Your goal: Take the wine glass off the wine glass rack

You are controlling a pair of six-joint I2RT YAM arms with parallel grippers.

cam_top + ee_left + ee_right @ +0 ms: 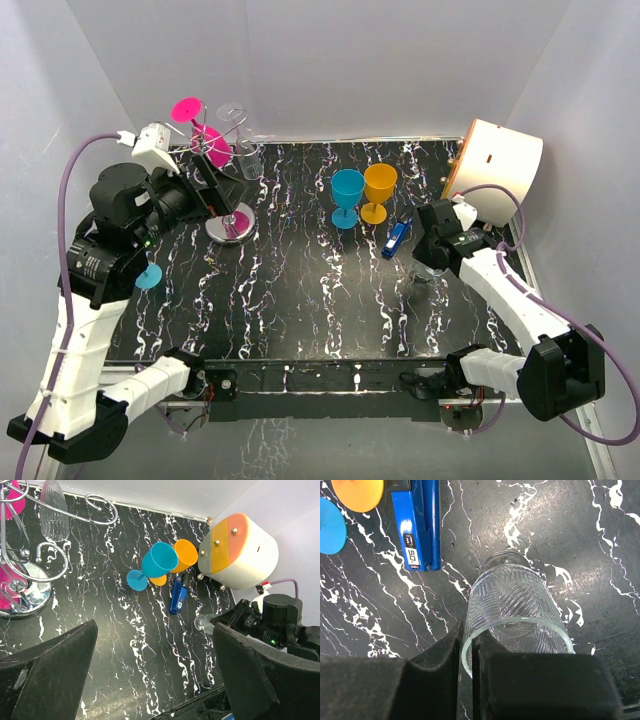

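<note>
Right gripper (469,634) is pinching the rim of a clear ribbed wine glass (512,600) (one finger inside). Left gripper (155,628) is hanging wide open, empty, near the silver wire wine glass rack (231,226).

Chrome wire, mirror base: wine glass rack (232,226). Clear, ribbed: wine glass (515,605). Glossy black marbled worktop (300,300). Smooth plastic: teal goblet (347,190), orange goblet (380,185).

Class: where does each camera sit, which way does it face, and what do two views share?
Top external: above, behind the arms, facing down at the table; both arms show.
Left wrist: near the rack, facing the right arm; open left hand shows.
Right wrist: above the clear glass; right hand pinches its rim.
Shared: blue goblet, top and left wrist.
</note>
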